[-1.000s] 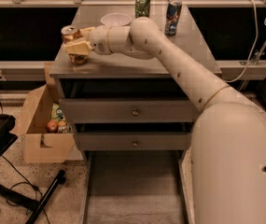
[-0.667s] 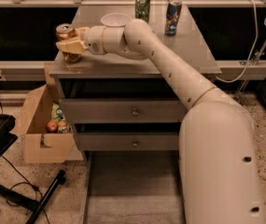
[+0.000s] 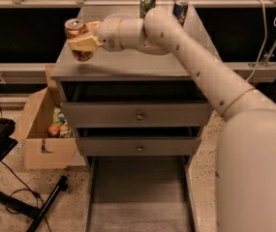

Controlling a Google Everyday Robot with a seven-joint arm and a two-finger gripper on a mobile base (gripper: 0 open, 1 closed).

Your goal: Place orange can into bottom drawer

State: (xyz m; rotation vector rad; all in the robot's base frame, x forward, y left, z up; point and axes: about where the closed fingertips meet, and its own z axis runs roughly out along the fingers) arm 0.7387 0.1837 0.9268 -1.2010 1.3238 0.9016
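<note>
My gripper (image 3: 83, 41) is shut on the orange can (image 3: 77, 38), a golden-orange can with a brownish label and silver top. It holds the can upright above the left edge of the grey cabinet top (image 3: 128, 66). The bottom drawer (image 3: 137, 197) is pulled out at the base of the cabinet, a long grey tray with a flat floor and low side rails. It lies below and to the right of the held can. My arm reaches in from the lower right across the cabinet top.
A green can (image 3: 147, 5) and a blue-and-red can (image 3: 180, 11) stand at the back of the cabinet top. Two upper drawers with round knobs (image 3: 139, 116) are closed. A cardboard box (image 3: 38, 129) with items sits on the floor at left. Cables and a dark stand (image 3: 45, 207) lie lower left.
My gripper has closed on the orange can at the left edge of the cabinet top. The arm has moved only slightly.
</note>
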